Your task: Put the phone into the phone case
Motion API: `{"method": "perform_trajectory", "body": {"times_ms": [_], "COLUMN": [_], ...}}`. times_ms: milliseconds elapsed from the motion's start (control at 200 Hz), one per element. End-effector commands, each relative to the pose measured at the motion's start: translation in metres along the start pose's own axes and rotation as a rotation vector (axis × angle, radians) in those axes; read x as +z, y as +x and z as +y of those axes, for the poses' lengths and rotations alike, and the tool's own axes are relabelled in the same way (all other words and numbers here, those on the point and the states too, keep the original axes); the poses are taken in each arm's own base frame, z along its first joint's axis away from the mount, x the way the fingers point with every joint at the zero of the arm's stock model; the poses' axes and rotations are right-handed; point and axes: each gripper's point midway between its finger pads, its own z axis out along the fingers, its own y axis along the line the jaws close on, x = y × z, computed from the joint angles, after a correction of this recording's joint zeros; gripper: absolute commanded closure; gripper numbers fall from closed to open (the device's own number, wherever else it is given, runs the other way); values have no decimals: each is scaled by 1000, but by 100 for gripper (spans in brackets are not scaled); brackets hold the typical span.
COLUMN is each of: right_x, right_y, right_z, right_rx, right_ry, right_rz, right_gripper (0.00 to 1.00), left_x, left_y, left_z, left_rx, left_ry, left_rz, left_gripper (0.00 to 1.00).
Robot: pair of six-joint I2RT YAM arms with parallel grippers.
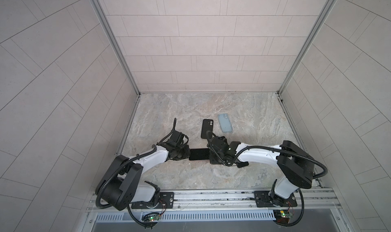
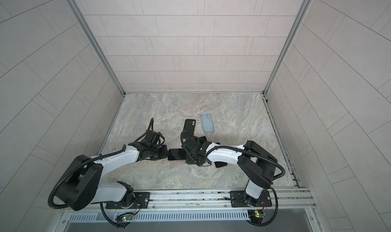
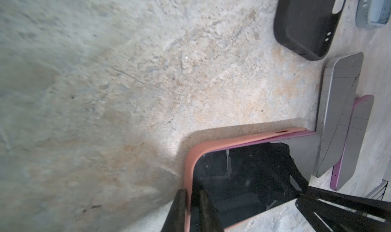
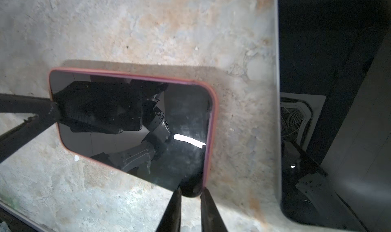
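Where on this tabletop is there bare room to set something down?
Bare marble tabletop: the far strip between the back wall and the black case and blue case; the near strip before the base rail. Crowded: the middle, where left gripper and right gripper meet at the phone and pink case, spare phones alongside.

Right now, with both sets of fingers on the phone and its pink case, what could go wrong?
The phone looks half seated: its purple edge shows above the phone case rim, so it may spring out on release. The left fingers pinch just that rim and could peel it back. The right fingers hold one corner, so the phone may pivot or slip.
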Motion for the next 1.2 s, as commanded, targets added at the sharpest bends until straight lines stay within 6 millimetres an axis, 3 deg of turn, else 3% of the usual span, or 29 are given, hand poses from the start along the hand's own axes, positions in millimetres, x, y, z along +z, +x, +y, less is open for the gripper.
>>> {"method": "perform_trajectory", "body": {"times_ms": [0, 140, 475, 1196], "right_x": [-3, -3, -31, 6], "right_y": [5, 0, -31, -11], "right_z": [-2, -3, -9, -12], "right_rx": [-12, 0, 19, 63], "right_ry": [2, 1, -21, -52], "right_rz": [12, -3, -124, -9], "right_gripper": [81, 85, 85, 85], "left_x": [3, 2, 0, 0], "left_y": [16, 16, 13, 14], "left_z": [13, 13, 11, 11], "left_rx": [0, 1, -1, -2], "left_ry": [-58, -58, -53, -56], "left_rz": [59, 59, 55, 60], "left_gripper": [86, 86, 86, 86]}}
